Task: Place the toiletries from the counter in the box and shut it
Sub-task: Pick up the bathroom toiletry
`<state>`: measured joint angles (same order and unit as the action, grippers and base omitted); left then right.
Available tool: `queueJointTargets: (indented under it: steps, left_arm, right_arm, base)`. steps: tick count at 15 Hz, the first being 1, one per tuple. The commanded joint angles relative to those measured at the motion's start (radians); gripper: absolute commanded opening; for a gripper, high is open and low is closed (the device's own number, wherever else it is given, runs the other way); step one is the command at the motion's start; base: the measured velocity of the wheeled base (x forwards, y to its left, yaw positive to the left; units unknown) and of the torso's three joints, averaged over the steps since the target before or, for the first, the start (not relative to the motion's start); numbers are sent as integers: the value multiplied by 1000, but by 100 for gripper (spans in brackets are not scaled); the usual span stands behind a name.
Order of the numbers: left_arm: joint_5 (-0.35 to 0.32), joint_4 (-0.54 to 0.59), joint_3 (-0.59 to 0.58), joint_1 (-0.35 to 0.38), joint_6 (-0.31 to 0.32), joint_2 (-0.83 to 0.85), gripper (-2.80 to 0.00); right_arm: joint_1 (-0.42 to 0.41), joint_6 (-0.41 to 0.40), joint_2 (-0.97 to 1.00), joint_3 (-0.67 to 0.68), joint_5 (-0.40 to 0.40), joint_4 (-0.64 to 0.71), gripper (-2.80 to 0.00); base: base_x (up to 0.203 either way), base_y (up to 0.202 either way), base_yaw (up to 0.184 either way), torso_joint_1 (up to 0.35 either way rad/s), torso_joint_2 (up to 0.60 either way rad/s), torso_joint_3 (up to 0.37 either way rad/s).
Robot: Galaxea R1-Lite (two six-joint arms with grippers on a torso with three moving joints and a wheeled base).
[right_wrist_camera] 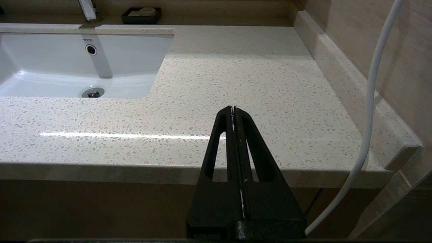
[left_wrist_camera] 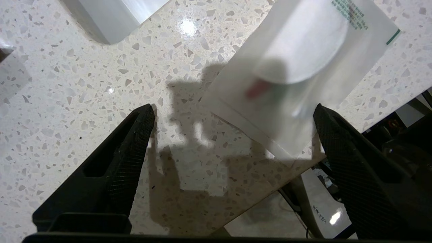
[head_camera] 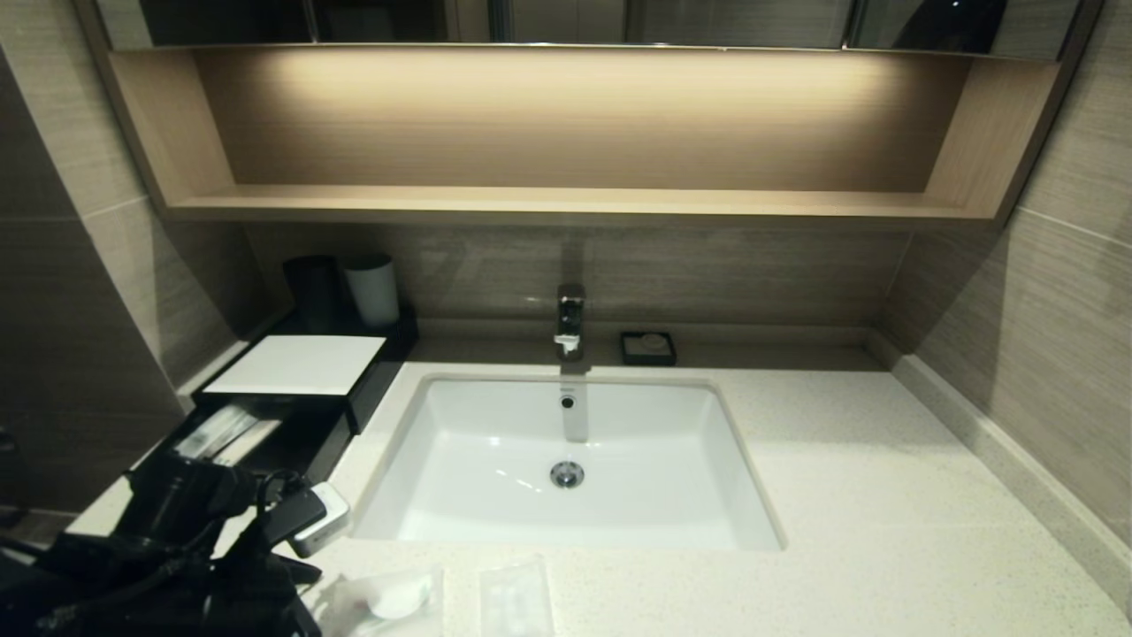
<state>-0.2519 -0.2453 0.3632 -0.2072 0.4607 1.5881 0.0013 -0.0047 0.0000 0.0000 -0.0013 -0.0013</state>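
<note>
The counter (head_camera: 884,495) carries the box (head_camera: 301,380), its drawer pulled out. The head and left wrist views show the left claw (left_wrist_camera: 233,131) spread wide above the disc packet (left_wrist_camera: 297,77); the right claw (right_wrist_camera: 233,111), pressed together, appears only in its own view.

Lit wood shelf (head_camera: 566,203) on grey-tile wall (head_camera: 1079,265), bathrm.

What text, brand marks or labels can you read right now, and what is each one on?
"TOTO": on the back wall of the white sink basin, above the overflow hole, in the right wrist view.
Green print on the corner of the squarish packet with the white disc: too small and blurred to read.
Dark writing on a white label below the counter edge: unreadable.
</note>
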Motion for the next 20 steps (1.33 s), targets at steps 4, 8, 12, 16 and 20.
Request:
queueJointTargets:
  steps: [4, 8, 12, 16, 20]
  left_arm:
    - [-1, -2, 2, 0, 4, -8, -280]
    - [-1, -2, 2, 0, 4, -11, -280]
    - [-1, -2, 0, 3, 23, -26, -280]
    - [-1, 0, -6, 4, 30, -46, -280]
    - [-9, 0, 12, 43, 40, -81, -280]
  right_arm:
    - [0, -1, 0, 2, 0, 0, -280]
    - [0, -1, 0, 2, 0, 0, -280]
    - [0, -1, 0, 2, 0, 0, -280]
    - [0, -1, 0, 2, 0, 0, -280]
    - [0, -1, -1, 2, 0, 0, -280]
  base:
    - [0, 0, 0, 0, 0, 0]
    - [0, 0, 0, 0, 0, 0]
    - [0, 0, 0, 0, 0, 0]
    - [0, 0, 0, 0, 0, 0]
    - [0, 0, 0, 0, 0, 0]
